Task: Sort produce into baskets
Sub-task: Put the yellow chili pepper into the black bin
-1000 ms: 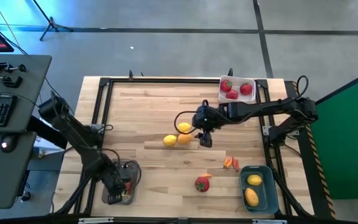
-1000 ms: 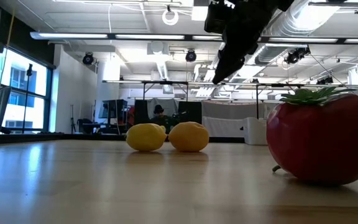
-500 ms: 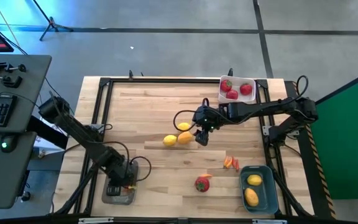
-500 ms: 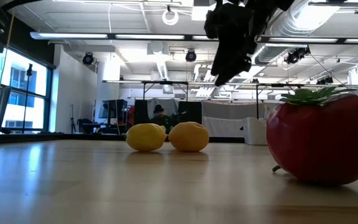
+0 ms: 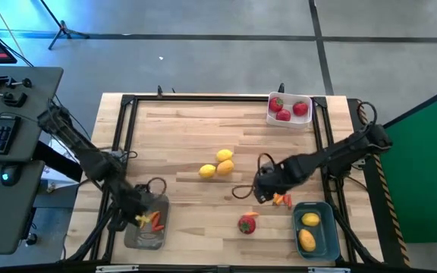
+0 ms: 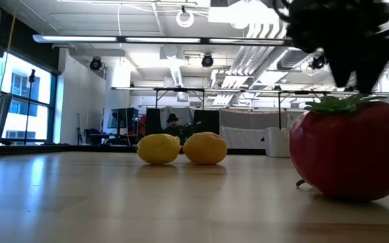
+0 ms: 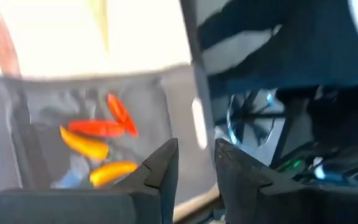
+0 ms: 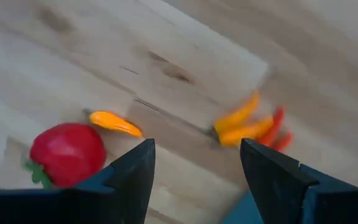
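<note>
I see the grey tray (image 5: 144, 235) at the counter's (image 5: 180, 129) front left corner, with small orange and red peppers (image 7: 98, 138) inside. My left claw (image 7: 191, 163) hangs over its edge, fingers a little apart, holding nothing. The white tray (image 5: 289, 110) at the back right edge holds three red fruits (image 5: 283, 115). The blue tray (image 5: 315, 230) at the front right corner holds a lemon and a mango. My right claw (image 5: 265, 188) is partly open and empty over loose peppers (image 5: 281, 199) beside the blue tray. One red fruit (image 5: 246, 224) sits near the front edge. Three more yellow fruits wait mid-counter.
</note>
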